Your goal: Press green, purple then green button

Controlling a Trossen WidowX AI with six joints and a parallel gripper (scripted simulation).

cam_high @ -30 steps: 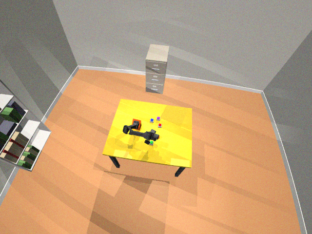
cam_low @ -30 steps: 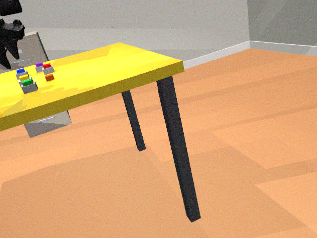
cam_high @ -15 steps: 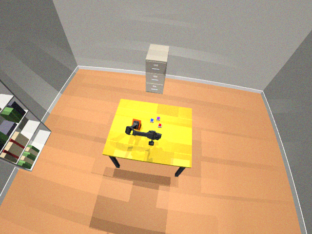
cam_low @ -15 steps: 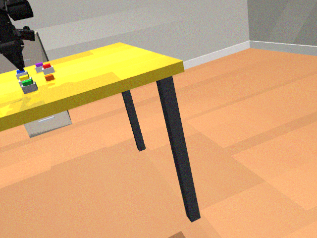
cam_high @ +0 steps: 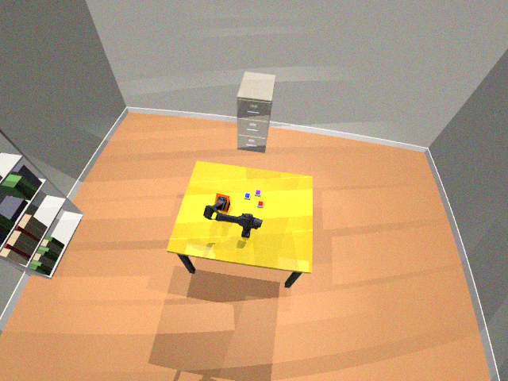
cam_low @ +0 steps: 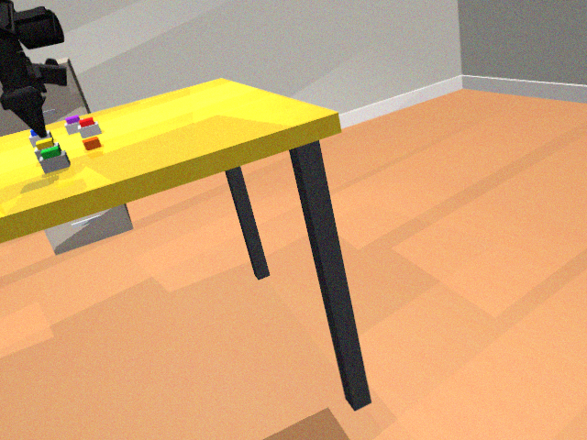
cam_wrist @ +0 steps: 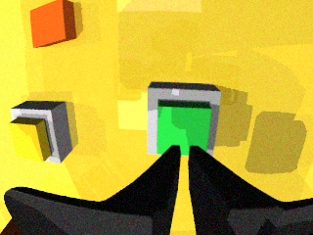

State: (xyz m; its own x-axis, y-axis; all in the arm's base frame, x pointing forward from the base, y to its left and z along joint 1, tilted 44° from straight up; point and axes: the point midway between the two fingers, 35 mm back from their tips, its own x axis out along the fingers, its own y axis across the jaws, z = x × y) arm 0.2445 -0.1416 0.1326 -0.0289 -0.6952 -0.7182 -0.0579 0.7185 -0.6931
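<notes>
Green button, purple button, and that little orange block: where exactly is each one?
green button (cam_wrist: 186, 127), wrist view, middle of its green cap
purple button (cam_low: 72, 119), exterior view, top of its purple cap
orange block (cam_wrist: 55, 23), wrist view, its front face

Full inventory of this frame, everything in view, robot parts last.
table: 1, yellow top with dark legs, centre of the room
green button: 1, green in a grey housing, just ahead of the end effector tips
yellow button: 1, yellow in a grey housing, beside the green one
blue button: 1, blue, far group
purple button: 1, purple, far group, next to the blue
red button: 1, red, far group
block: 1, orange, beyond the yellow button
filing cabinet: 1, grey, at the back wall
shelf: 1, holds coloured boxes, at the side wall
arm: 1, black, on the table
end effector: 1, black, shut, empty, above the green button
</notes>
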